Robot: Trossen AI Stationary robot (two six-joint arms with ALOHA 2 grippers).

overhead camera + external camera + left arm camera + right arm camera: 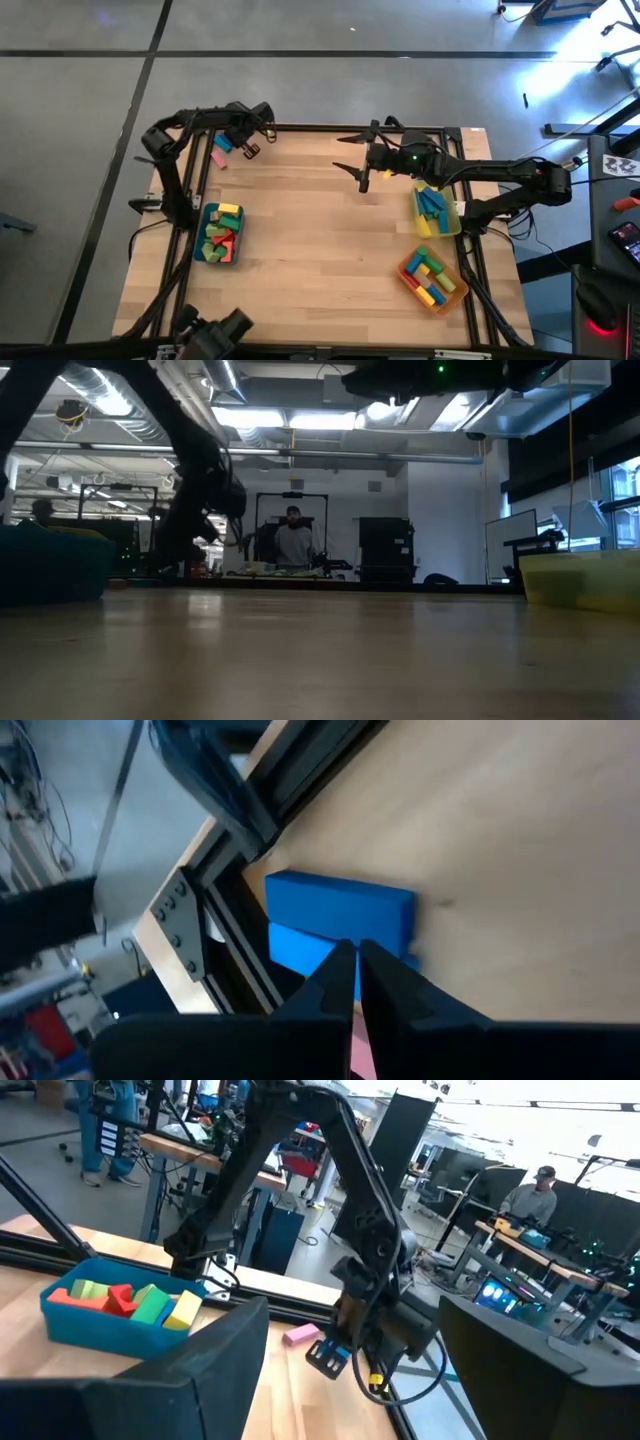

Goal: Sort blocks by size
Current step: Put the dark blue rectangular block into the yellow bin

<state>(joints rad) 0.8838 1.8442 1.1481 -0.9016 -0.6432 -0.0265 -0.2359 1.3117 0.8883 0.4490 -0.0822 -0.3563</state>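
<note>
The wooden desk (pixel 320 230) carries three trays: a teal tray (pixel 219 236) at the left edge holding red, green and yellow blocks (pixel 222 234), and a yellow tray (pixel 437 211) and an orange tray (pixel 433 279) at the right edge, both also filled with blocks.

The left arm bends from its base along the left rail up to the far left corner, where the left gripper (pixel 246 148) points down at the desk. Its fingers (pixel 345 982) are pressed together, and the left wrist view shows them closed against the near edge of a blue block (pixel 340 910); whether it is truly pinched cannot be told. A pink block (pixel 218 158) lies just beside on the desk.

The right arm stretches from the right side across the far edge, its right gripper (pixel 356 152) held above the desk with fingers spread wide, holding nothing.

The right wrist view shows the left gripper hanging beside the pink block; the low view shows a person seated in the room behind.
</note>
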